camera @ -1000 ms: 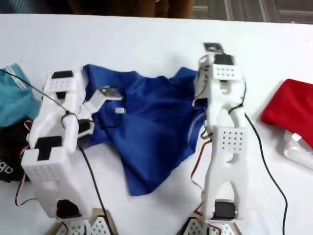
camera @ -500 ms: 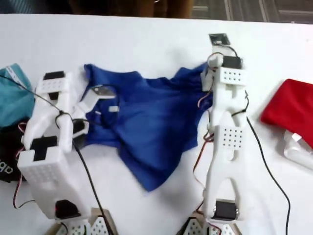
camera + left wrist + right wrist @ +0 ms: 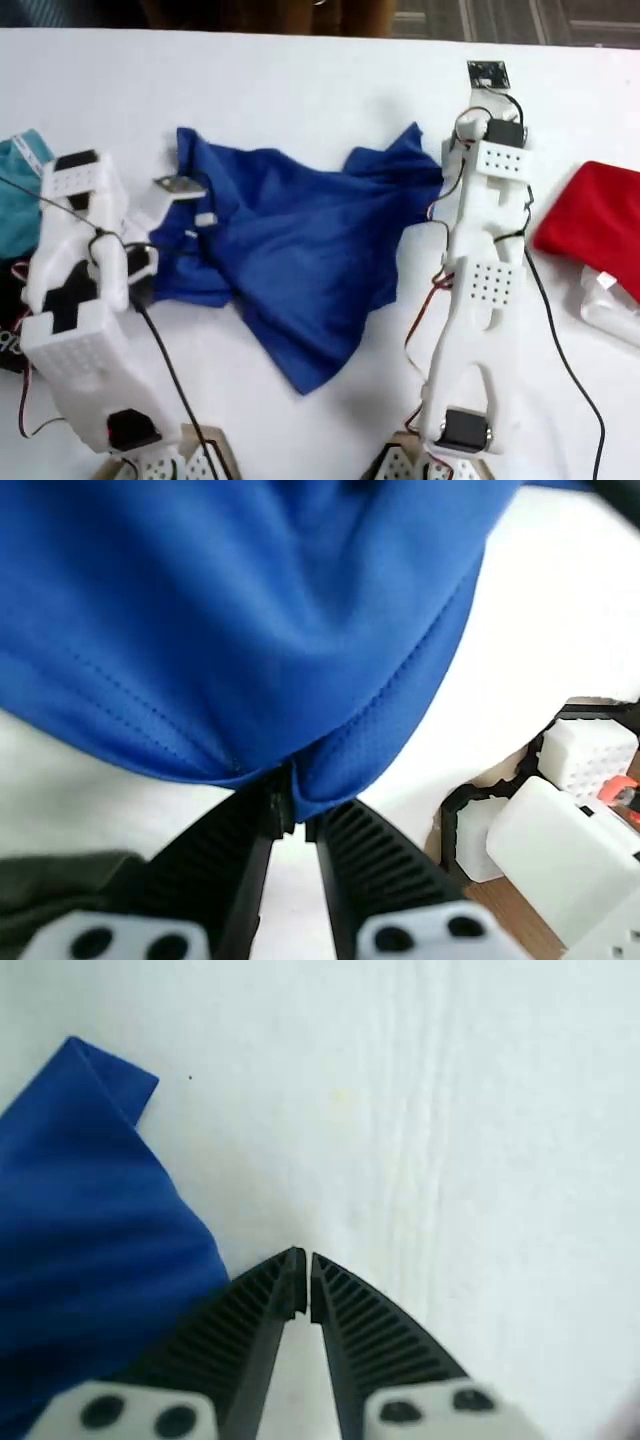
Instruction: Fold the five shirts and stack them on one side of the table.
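Left tool (image 3: pixel 296 822) clamps a hem of the blue shirt (image 3: pixel 250 610), probably to spread it flat; right tool (image 3: pixel 305 1285), closed and empty, sits alongside.

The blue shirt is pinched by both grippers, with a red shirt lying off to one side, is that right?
Not both. Only the left gripper pinches the blue shirt; the right wrist view shows the right gripper shut on nothing beside it. The red shirt does lie off to one side.

Probably a lab: white table (image 3: pixel 300 80), robot arms (image 3: pixel 482 290).
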You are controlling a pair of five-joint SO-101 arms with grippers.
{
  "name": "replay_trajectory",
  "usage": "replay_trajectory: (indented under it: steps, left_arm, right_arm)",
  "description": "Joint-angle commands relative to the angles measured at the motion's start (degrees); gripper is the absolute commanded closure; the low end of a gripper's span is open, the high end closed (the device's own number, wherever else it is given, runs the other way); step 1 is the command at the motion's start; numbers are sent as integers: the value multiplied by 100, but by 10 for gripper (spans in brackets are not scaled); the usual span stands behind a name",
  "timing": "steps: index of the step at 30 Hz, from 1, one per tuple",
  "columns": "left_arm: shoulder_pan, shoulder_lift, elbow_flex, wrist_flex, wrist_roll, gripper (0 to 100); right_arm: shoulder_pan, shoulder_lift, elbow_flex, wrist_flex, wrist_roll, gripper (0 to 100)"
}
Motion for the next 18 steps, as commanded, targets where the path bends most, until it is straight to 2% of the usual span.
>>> replay_trajectory:
  steps: [1,7,9,12,16,18]
  left_arm:
    - [-264,-97,-57,114,0,975]
    - [-237,-281,-66,123,53,974]
    - [-149,-659,-66,123,88,968]
    - [35,-1459,-66,123,659,893]
    - [325,-2523,-66,105,1125,760]
    - [448,-2866,-66,53,1327,756]
  right_arm:
    - [163,-92,-264,-48,44,981]
    - [-57,-611,-369,382,70,981]
    - [-224,-831,-431,620,369,981]
    - [-576,-1086,-413,1059,1002,978]
    - [-1042,-1297,-422,1481,1424,978]
    - [-1156,-1367,-422,1516,1459,977]
